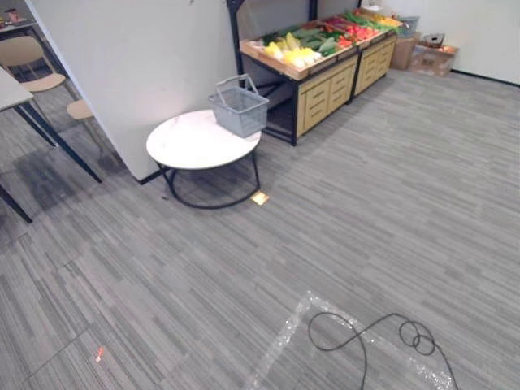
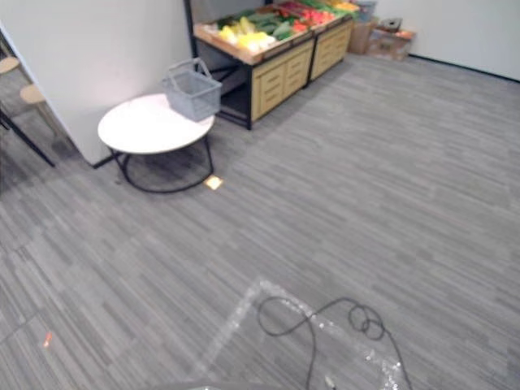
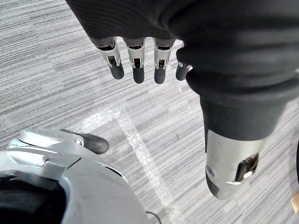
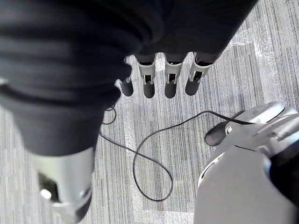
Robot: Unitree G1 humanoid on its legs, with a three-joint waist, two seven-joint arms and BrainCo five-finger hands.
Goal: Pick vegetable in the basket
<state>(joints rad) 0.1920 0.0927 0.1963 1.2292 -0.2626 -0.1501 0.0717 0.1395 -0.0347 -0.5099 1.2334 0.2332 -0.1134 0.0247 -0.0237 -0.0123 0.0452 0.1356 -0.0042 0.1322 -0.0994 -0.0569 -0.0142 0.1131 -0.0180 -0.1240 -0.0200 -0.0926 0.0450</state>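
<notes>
Operator's view from well back on the grey floor (image 1: 366, 211). The grey wire basket (image 1: 239, 107) stands at the far edge of the round white desk (image 1: 183, 145) with its handle raised. It is on the side nearest the wooden produce stand (image 1: 325, 89), a placement I read as keeping the carry from stand to basket short. The vegetables (image 1: 302, 47), yellow, green and red, lie in the stand's sloped top tray, tilted toward whoever approaches; I can make out none inside the basket. My left hand (image 3: 135, 63) hangs at my side over the floor with fingers straight and slack, holding nothing. My right hand (image 4: 169, 79) hangs likewise, fingers loose and empty. Both hands are well apart from the desk and the stand, so I judge the task not yet begun. The first requirement is a walk forward to the stand before any reach, passing clear of the desk's rim.
</notes>
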